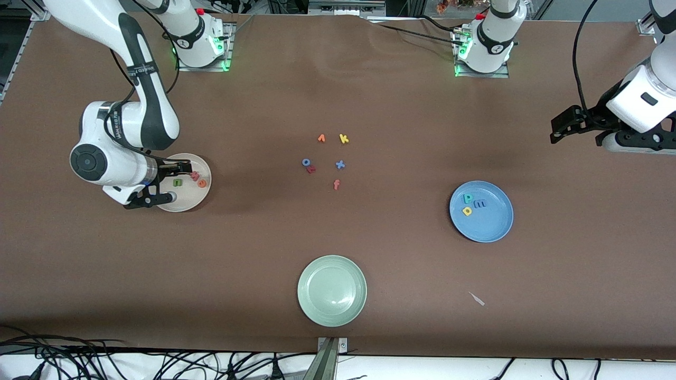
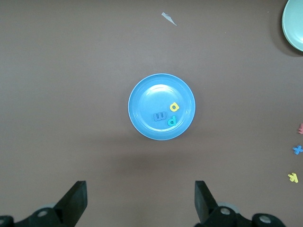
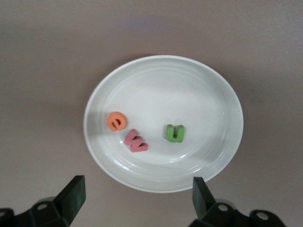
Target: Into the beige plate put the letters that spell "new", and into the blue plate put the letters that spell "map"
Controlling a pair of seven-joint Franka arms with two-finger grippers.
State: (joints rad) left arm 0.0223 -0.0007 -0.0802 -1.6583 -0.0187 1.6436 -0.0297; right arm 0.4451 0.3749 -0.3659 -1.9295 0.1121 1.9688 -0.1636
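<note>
Right gripper (image 3: 135,201): hovering over beige plate (image 3: 208,94), fingers apart, holding nothing | n (image 3: 175,133), e (image 3: 116,121), w (image 3: 136,141): lying in beige plate | Left gripper (image 2: 140,201): waiting at the left arm's table end, fingers apart | m (image 2: 159,116), a (image 2: 174,107), p (image 2: 171,121): lying in blue plate (image 2: 142,94)

The beige plate (image 3: 163,80) holds letters e, w, n; the blue plate (image 2: 142,101) holds m, a, p.

Even, bright overhead light on the brown desk (image 1: 369,95), soft shadows under both arms, faint glare on the pale green plate (image 1: 331,290) and blue plate (image 2: 161,107), right wrist view washed-out, slightly hazy
</note>
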